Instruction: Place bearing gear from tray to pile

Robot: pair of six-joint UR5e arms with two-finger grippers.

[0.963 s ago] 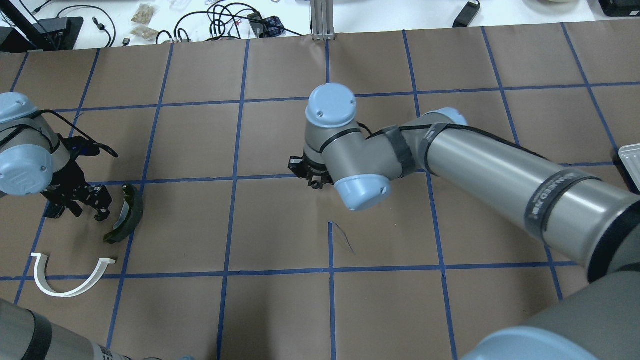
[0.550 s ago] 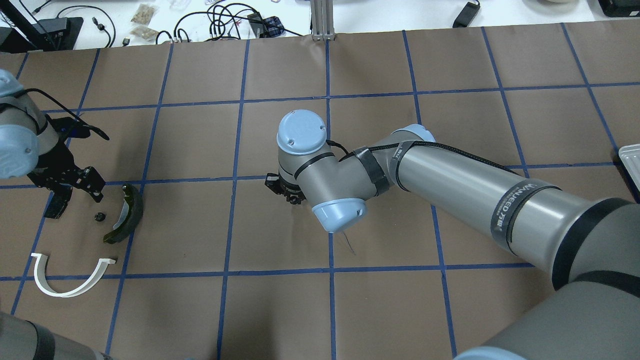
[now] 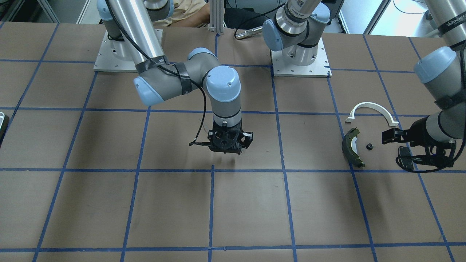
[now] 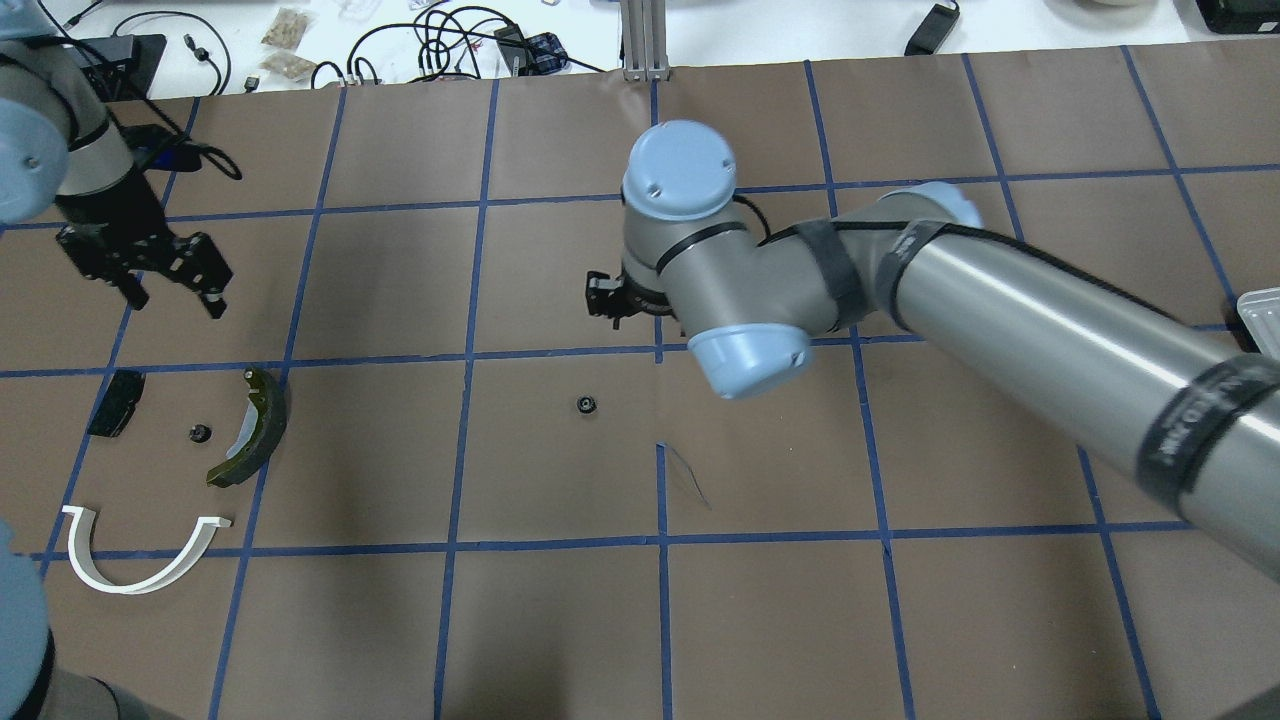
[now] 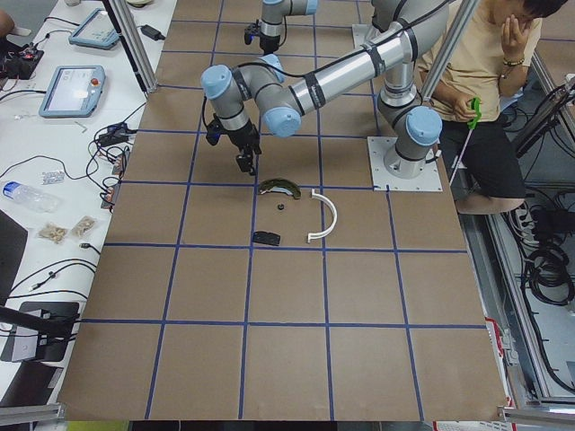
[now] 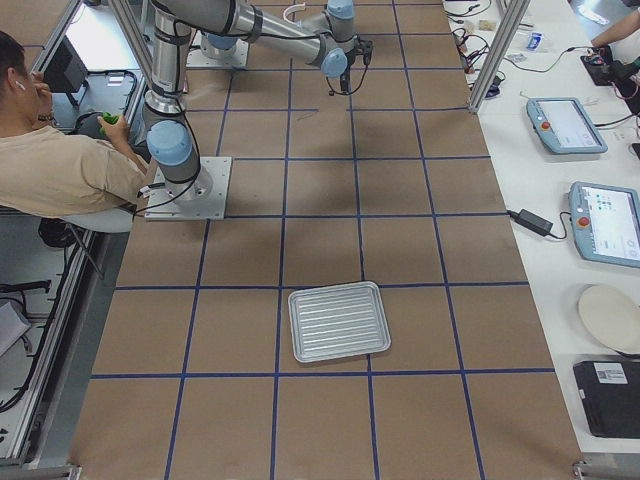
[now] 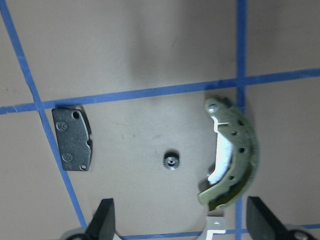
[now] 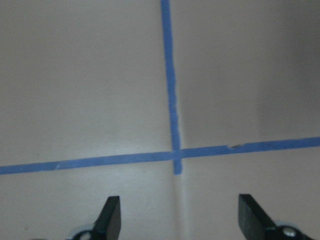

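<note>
The pile lies at the table's left: an olive-green brake shoe (image 4: 252,425), a white arched strip (image 4: 140,555), a flat black pad (image 4: 115,402) and a small black bearing gear (image 4: 199,433) between pad and shoe. My left gripper (image 4: 172,292) is open and empty, raised beyond the pile. Its wrist view shows the gear (image 7: 171,161), pad (image 7: 73,139) and shoe (image 7: 232,160) between open fingers (image 7: 105,220). A second small gear (image 4: 586,404) lies alone mid-table. My right gripper (image 4: 607,300) hangs just beyond it, open and empty (image 8: 182,220).
The ribbed metal tray (image 6: 338,320) stands at the table's right end with nothing in it; its edge shows in the overhead view (image 4: 1262,320). The right arm's long forearm (image 4: 1050,310) crosses the table's right half. A person sits behind the robot bases.
My left gripper rose from the pile and moved away, leaving a gear beside the brake shoe. My right gripper swung left, then back, and a second gear now lies mid-table.
</note>
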